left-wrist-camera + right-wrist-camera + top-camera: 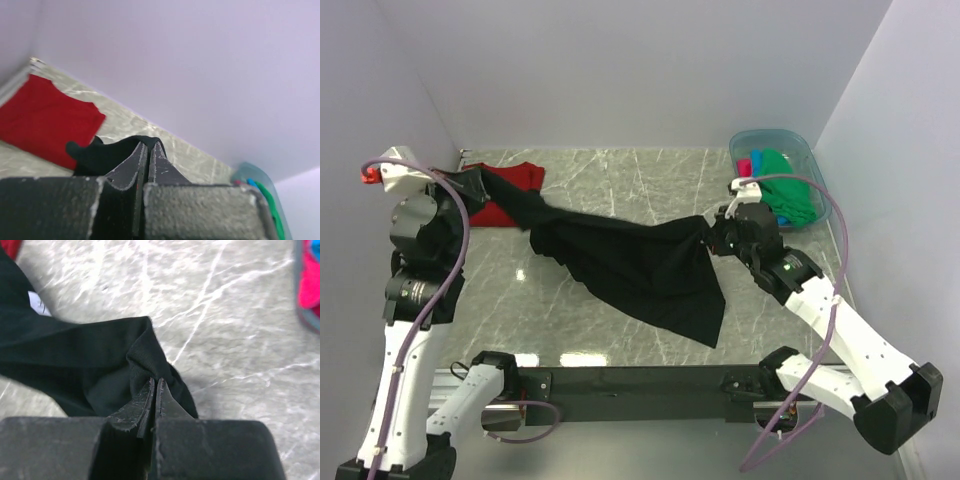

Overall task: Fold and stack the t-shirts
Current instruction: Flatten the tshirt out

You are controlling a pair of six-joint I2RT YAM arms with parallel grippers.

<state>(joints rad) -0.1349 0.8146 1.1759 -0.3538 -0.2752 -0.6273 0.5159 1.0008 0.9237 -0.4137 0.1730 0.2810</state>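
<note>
Cloth spans the middle of the frame: one black shirt [640, 265] hangs stretched between the two arms, its lower edge drooping onto the table [620, 170] toward lower centre. The left gripper [468, 184], at upper left, has its jaws pressed together on one end of the black shirt; its wrist view shows the fingertips [156, 155] nipping a dark fold. The right gripper [712, 232], right of centre, pinches the other end the same way, with bunched cloth at its tips [150, 392]. A white label [37, 304] shows on the shirt at upper left of the right wrist view.

One red shirt [520, 178] lies flat at upper left, and the black cloth crosses over its near edge. One tub [800, 140] stands in the upper right corner, just behind the right gripper. It holds a green shirt [790, 195], pink cloth [745, 165] and a bit of blue cloth [757, 157]; how many pieces that makes I cannot tell.
</note>
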